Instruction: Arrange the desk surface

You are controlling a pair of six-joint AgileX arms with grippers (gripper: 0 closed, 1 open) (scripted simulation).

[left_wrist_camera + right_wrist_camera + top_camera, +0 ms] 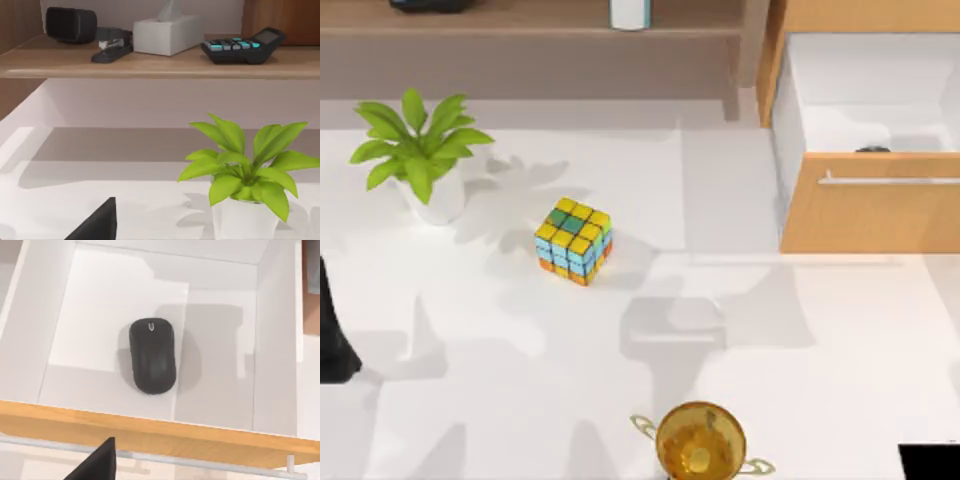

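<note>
Centrally, the desk surface (520,380) is shown as a broad white tabletop spanning the top view. A multicoloured puzzle cube (574,241) is placed on it left of centre, and a potted green plant (420,150) is set near the back left corner, well apart from the cube. A golden two-handled trophy cup (700,445) is seen at the front edge. At the back right, an open light-wood drawer (870,215) is drawn out, and a black computer mouse (152,356) is seen lying flat on its white floor in the right wrist view. Along the back, a brown wooden shelf (150,62) is loaded with a stapler (112,47), a tissue box (167,34) and a calculator (245,46). Whether either claw is open or closed cannot be told.
</note>
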